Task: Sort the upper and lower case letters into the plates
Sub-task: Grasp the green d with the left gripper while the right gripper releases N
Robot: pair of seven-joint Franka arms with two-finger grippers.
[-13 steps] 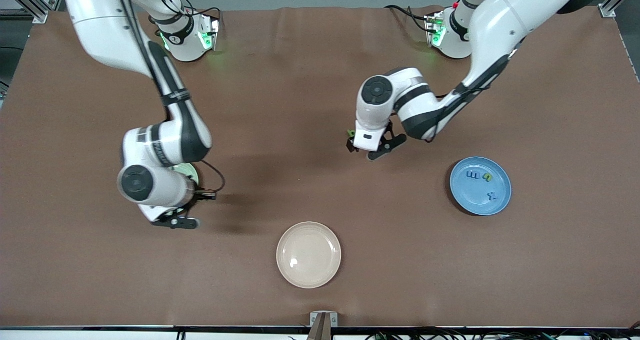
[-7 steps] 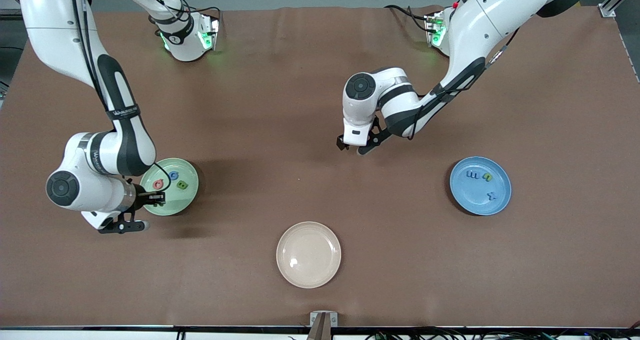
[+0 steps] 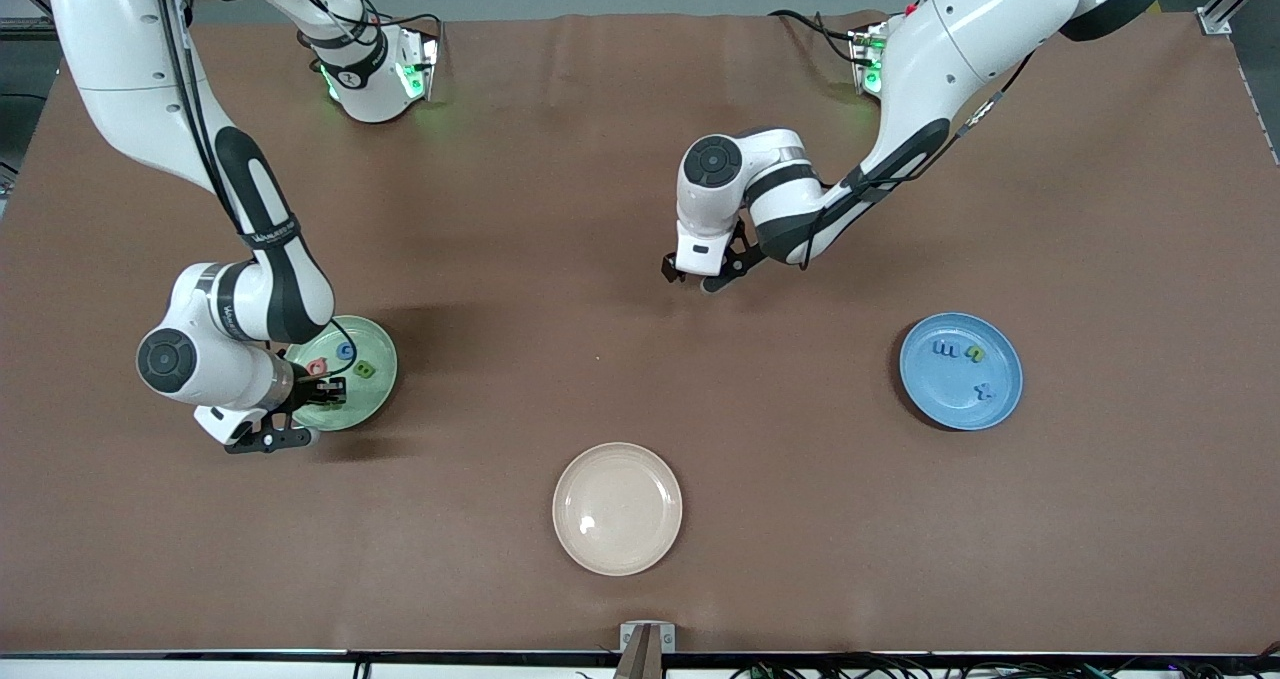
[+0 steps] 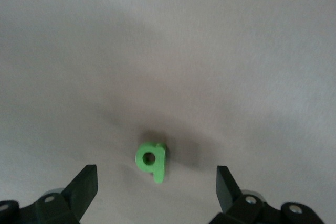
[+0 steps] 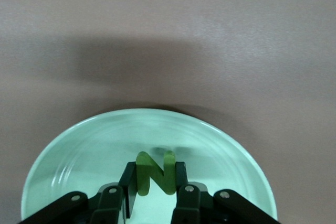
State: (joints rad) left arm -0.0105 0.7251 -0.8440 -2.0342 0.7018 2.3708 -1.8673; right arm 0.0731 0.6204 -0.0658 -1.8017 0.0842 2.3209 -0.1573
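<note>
My right tool (image 5: 155, 195) has swung back over the mint plate (image 3: 380, 344), clenching a green N (image 5: 155, 179); my left tool (image 4: 156, 184) hovers released above a green q (image 4: 152, 160) on the bench (image 3: 640, 379), at the blue plate's (image 3: 995, 404) ten o'clock.

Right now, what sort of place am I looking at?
Probably a robotics lab: two arms bolted to a brown-covered table, with a mint plate and a blue plate holding toy letters for a sorting exercise.

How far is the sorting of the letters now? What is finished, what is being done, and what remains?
Done: three letters lie in the blue plate, three in the green plate. In hand: the right gripper holds a green N over the green plate. Left: a small green letter lies on the table under the open left gripper.
</note>
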